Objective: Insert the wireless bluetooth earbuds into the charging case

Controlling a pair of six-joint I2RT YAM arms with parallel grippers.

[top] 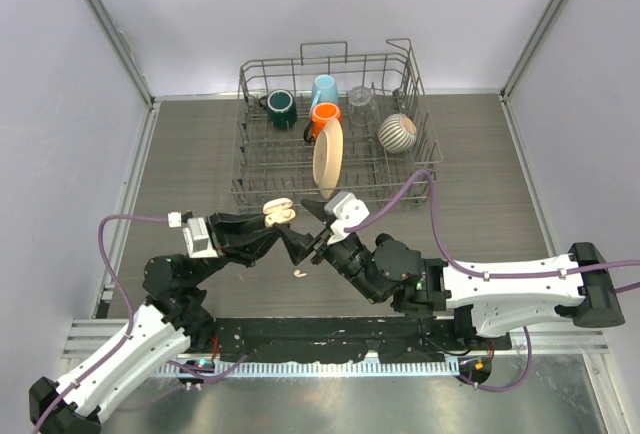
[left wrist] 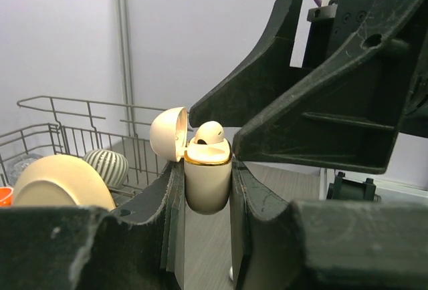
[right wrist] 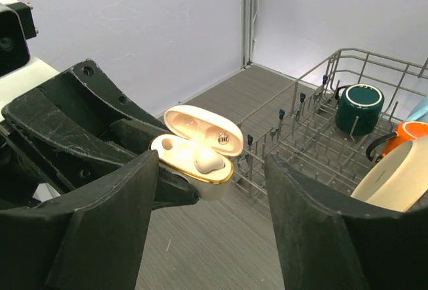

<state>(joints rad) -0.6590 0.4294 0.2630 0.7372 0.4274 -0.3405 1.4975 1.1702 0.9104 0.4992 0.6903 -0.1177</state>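
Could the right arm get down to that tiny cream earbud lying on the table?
Probably yes: the tiny cream plastic earbud lies uncovered on the table, far below the open right gripper.

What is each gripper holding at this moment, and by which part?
The left gripper clamps the open charging case by the sides of its lower body, the lid free. The right gripper is open and holds nothing.

Charging case (left wrist: 207, 193) glossy cream plastic; dish rack (top: 255, 169) metal wire; table (top: 200, 154) woodgrain.
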